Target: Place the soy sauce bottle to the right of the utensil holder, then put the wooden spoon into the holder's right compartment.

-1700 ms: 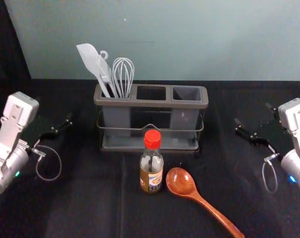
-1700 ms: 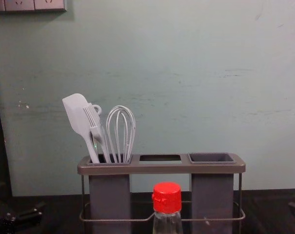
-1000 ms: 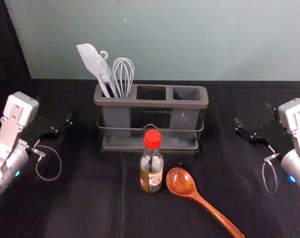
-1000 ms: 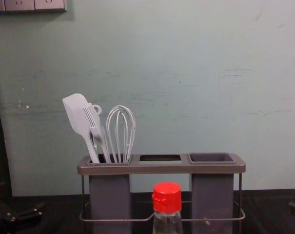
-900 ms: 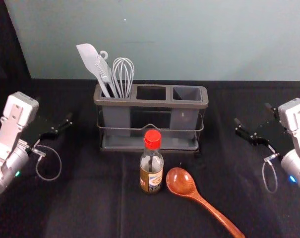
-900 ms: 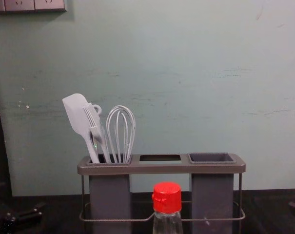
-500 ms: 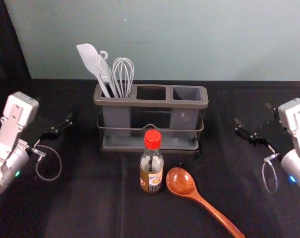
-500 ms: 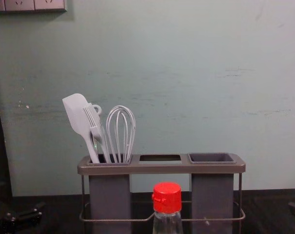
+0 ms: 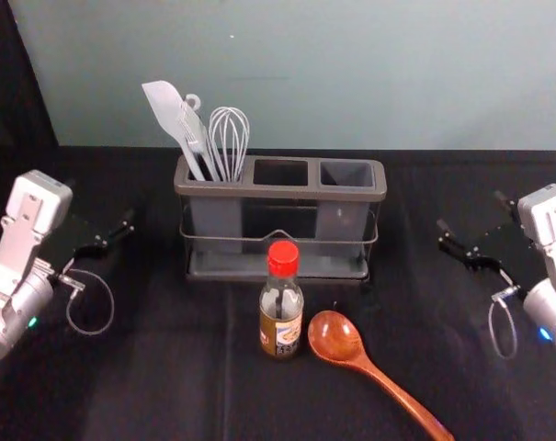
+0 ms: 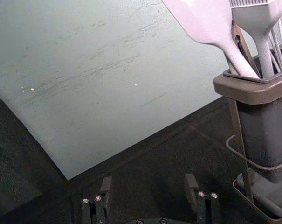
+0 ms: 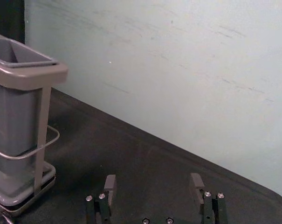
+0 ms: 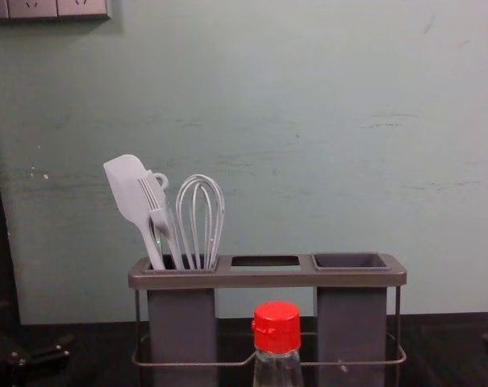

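The soy sauce bottle (image 9: 281, 317), red-capped, stands upright in front of the utensil holder (image 9: 279, 192). Right of the bottle lies the wooden spoon (image 9: 335, 338), its handle slanting toward the near right. The holder's right compartment (image 9: 346, 173) has nothing in it. My left gripper (image 9: 101, 204) is off to the holder's left, and my right gripper (image 9: 470, 210) is off to its right. In the left wrist view the left gripper (image 10: 147, 183) is open and empty; in the right wrist view the right gripper (image 11: 153, 183) is open too, with nothing between its fingers.
A white spatula (image 9: 170, 112), a brush and a whisk (image 9: 229, 138) rise from the holder's left compartment. A pale wall (image 12: 308, 121) stands behind the black-covered table (image 9: 149, 367). Bare cloth stretches between the holder and the right gripper.
My right gripper has shifted very slightly outward to the right. The left arm, bottle, spoon and holder are where they were.
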Robot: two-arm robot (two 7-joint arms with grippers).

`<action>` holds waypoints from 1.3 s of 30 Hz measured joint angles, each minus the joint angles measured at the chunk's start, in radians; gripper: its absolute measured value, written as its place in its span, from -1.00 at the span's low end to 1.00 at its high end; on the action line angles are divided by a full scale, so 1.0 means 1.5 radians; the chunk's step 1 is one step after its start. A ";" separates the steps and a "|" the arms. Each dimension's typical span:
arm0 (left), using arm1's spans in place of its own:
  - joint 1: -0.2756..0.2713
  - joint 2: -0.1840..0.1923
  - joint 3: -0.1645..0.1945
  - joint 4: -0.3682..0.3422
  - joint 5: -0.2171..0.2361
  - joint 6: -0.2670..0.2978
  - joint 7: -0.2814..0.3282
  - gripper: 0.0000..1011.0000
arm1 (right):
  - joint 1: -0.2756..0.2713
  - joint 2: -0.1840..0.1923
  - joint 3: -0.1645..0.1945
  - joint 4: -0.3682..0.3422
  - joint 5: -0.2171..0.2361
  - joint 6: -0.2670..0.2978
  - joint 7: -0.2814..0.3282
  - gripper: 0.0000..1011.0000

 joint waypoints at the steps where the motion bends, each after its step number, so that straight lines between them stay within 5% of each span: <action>1: 0.000 0.000 0.000 0.000 0.000 0.000 0.000 0.98 | -0.003 0.001 0.002 -0.004 -0.001 0.000 -0.002 0.98; 9: 0.000 0.000 0.000 0.000 0.000 0.000 0.000 0.98 | -0.087 0.024 0.029 -0.092 -0.010 0.005 -0.027 0.98; 15: 0.000 0.000 0.000 0.000 0.000 0.000 0.000 0.98 | -0.173 0.031 0.039 -0.165 -0.026 -0.023 -0.051 0.98; 23: 0.000 0.000 0.000 0.000 0.000 0.000 0.000 0.98 | -0.243 0.036 0.048 -0.234 -0.018 -0.056 -0.042 0.98; 30: 0.000 0.000 0.000 0.000 0.000 0.000 0.000 0.98 | -0.273 0.034 0.045 -0.274 0.013 -0.081 0.003 0.98; 39: 0.000 0.000 0.000 0.000 0.000 0.000 0.000 0.98 | -0.265 0.003 0.019 -0.291 0.053 -0.086 0.070 0.98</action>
